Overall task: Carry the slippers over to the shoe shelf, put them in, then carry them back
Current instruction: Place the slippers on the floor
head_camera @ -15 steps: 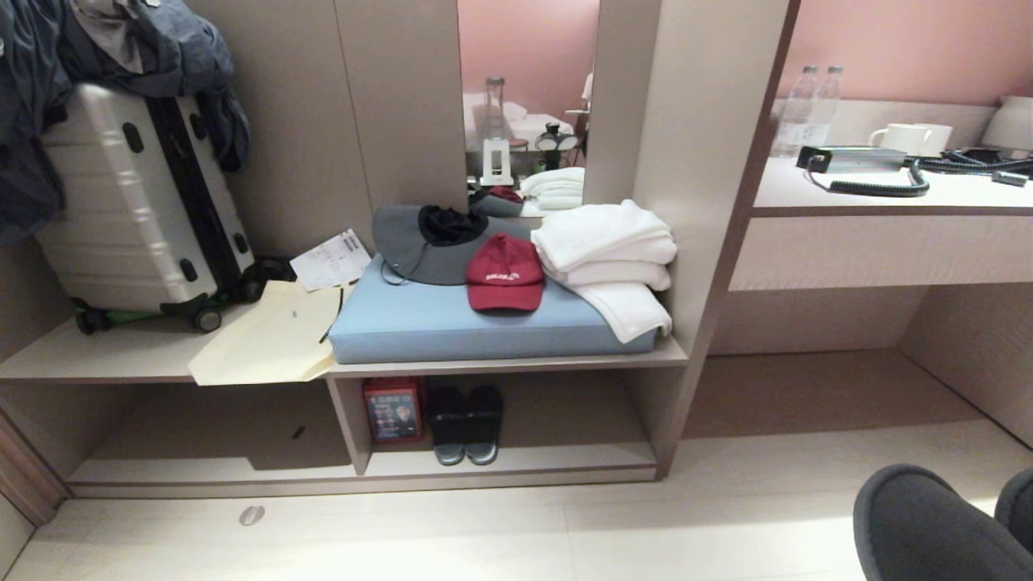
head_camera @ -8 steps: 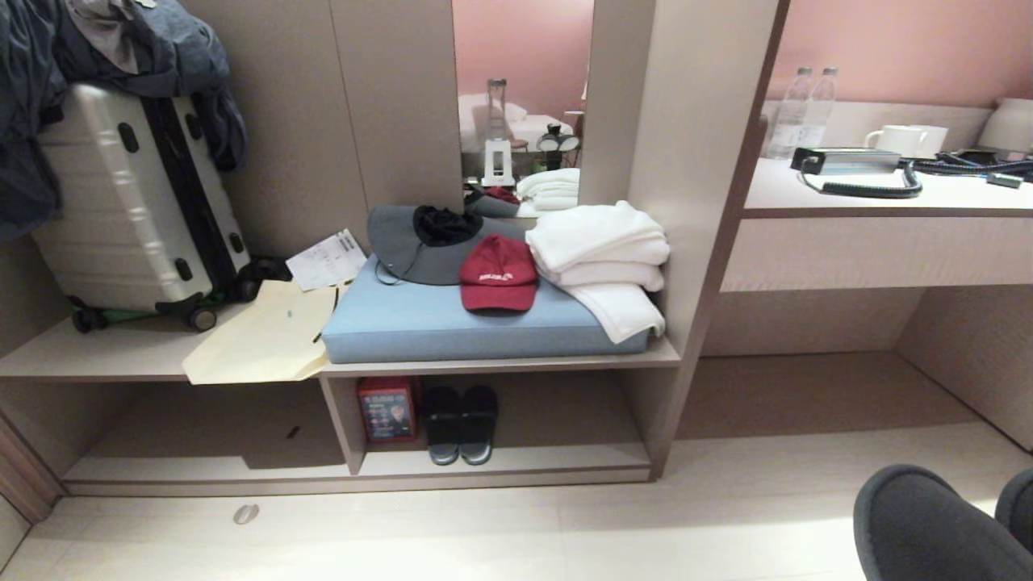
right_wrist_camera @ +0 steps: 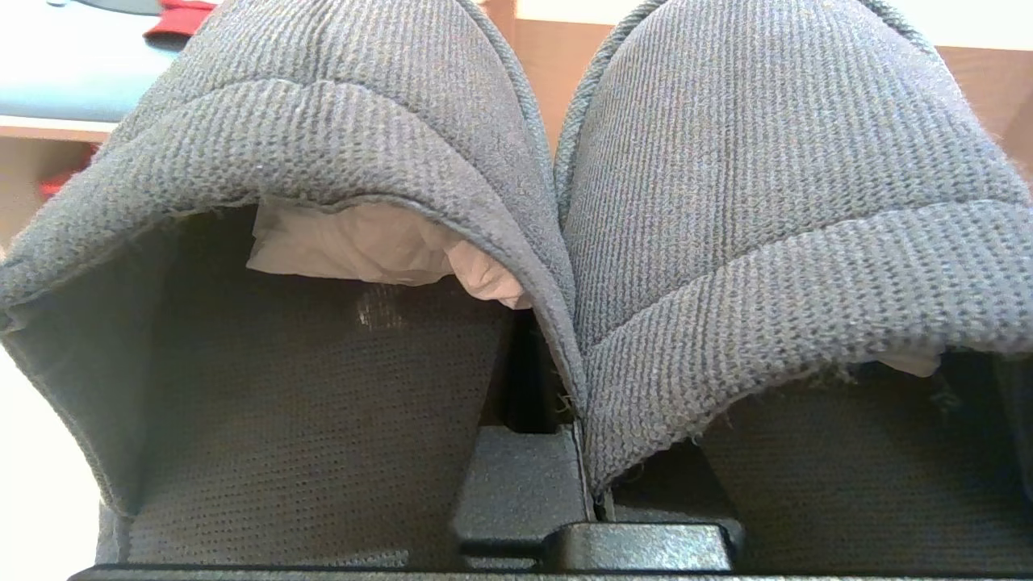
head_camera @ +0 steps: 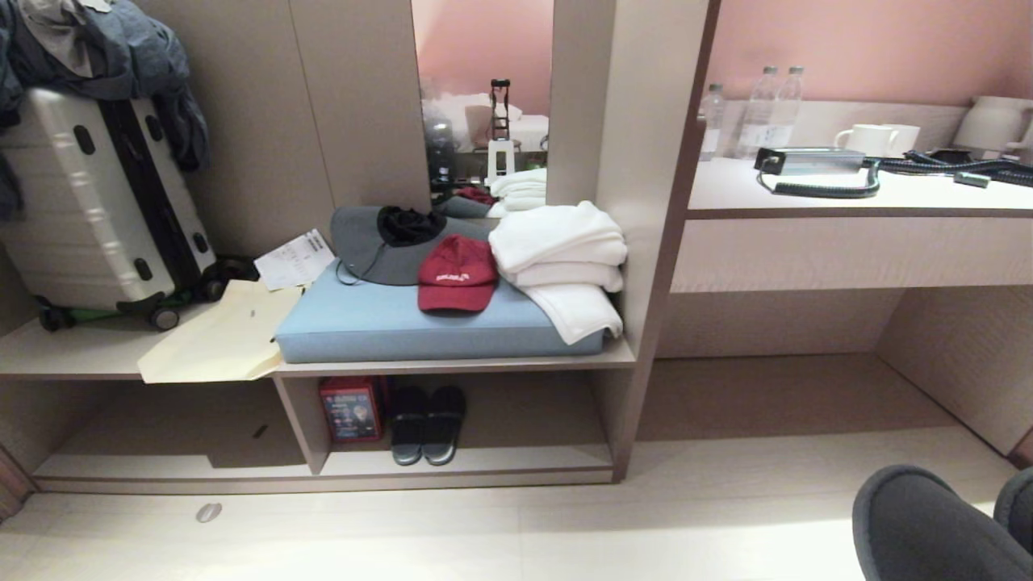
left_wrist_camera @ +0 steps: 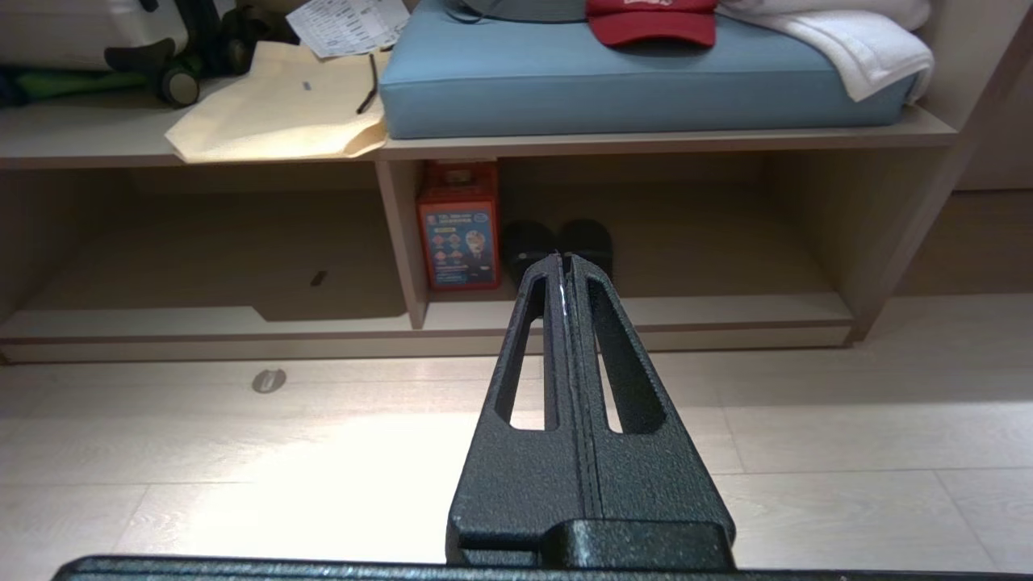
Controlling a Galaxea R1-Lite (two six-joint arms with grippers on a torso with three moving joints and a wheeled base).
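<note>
The slippers (head_camera: 920, 524) are a grey knit pair, showing at the bottom right of the head view. My right gripper (right_wrist_camera: 575, 452) is shut on their two inner edges, which are pressed together; its fingertips are hidden under the toe bands (right_wrist_camera: 339, 121). Pale paper stuffing shows inside the slippers. The shoe shelf (head_camera: 516, 461) is the low open compartment under the bench, ahead and to the left across the floor. My left gripper (left_wrist_camera: 562, 258) is shut on nothing. It hangs above the floor and points at the shoe shelf (left_wrist_camera: 726, 311).
A dark pair of slides and a red box (head_camera: 350, 409) stand in the shelf by its divider (head_camera: 294, 424). Above lie a blue cushion (head_camera: 387, 327), red cap (head_camera: 456, 274), white towels (head_camera: 561, 250) and suitcase (head_camera: 89, 202). A desk (head_camera: 847, 198) is at right.
The whole head view has slid left, so the camera has moved to the right. The slippers stay at the same spot in my right gripper. Both arms are moving with the camera.
</note>
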